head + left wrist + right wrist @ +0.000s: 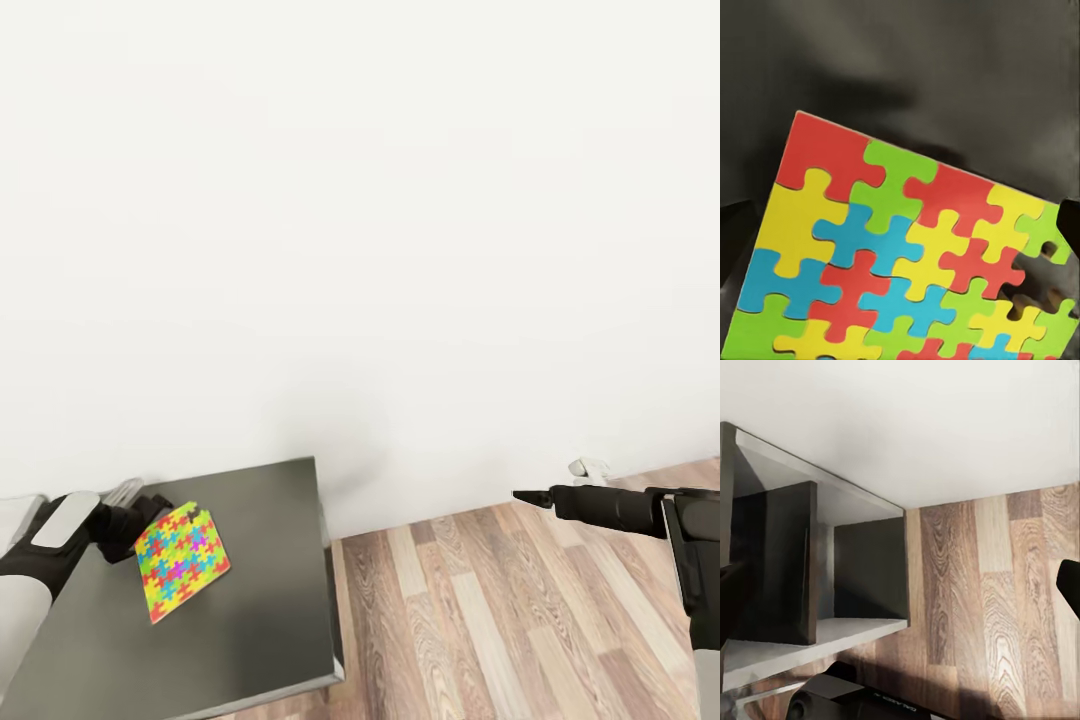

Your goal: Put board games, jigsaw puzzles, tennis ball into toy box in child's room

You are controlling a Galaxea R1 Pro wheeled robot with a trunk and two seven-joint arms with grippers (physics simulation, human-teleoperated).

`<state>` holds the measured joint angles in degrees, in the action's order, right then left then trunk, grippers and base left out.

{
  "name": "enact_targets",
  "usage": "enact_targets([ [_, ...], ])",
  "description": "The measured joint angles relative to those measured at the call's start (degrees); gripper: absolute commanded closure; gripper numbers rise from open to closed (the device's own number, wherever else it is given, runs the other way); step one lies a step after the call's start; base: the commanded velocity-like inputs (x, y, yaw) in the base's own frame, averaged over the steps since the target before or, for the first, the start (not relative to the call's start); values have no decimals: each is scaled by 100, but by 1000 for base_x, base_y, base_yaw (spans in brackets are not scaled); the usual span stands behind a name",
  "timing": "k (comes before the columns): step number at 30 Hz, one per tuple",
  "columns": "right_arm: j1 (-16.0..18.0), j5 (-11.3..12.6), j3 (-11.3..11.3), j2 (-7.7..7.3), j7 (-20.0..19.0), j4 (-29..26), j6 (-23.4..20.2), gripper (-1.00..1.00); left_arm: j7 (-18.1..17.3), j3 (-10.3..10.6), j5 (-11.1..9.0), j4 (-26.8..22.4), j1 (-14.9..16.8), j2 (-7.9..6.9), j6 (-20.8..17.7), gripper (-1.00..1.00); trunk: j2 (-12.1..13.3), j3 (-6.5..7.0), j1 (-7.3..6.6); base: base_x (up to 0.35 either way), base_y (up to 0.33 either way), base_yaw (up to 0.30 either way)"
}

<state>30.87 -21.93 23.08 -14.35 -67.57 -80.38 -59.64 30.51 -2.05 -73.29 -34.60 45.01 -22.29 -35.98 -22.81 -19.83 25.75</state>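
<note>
Head view, lower left: left gripper (172,512) is at a tilted jigsaw puzzle (181,561) over a dark cabinet top (270,610); such an edge hold may slip. Left wrist view: fingers wide apart, at either side of the puzzle. Right gripper (522,495): jaw state unclear.

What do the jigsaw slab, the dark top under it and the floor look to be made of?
Jigsaw puzzle: likely foam or card, with matte, flat-coloured interlocking pieces and a thin pale edge. Cabinet top: smooth dark grey panel with a soft sheen, perhaps laminate. Floor: wood planks with visible grain, possibly a printed finish.
</note>
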Motion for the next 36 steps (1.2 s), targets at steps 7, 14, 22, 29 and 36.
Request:
enact_targets([
  [7, 1, 0, -1, 0, 4, 0, 0, -100, -23, -2, -13, -9, -1, 5, -16, -100, 0, 0, 0, 0, 0, -273],
  [14, 6, 0, -1, 1, 4, 0, 0, -100, -30, -3, -16, -16, 3, 6, -37, -100, 0, 0, 0, 0, 0, -229],
  [22, 8, -1, -2, 1, 4, 1, 0, -100, -31, -3, -20, -19, 4, 5, -51, -100, 0, 0, 0, 0, 0, -77],
  [29, 9, -2, -2, 1, 4, 1, 0, -100, -34, -4, -20, -59, 4, 5, -56, -100, 0, 0, 0, 0, 0, -19],
  [36, 9, -2, -2, 1, 4, 1, 0, -100, -29, -4, -20, -75, 5, 5, -56, -100, 0, 0, 1, -30, -18, -5],
])
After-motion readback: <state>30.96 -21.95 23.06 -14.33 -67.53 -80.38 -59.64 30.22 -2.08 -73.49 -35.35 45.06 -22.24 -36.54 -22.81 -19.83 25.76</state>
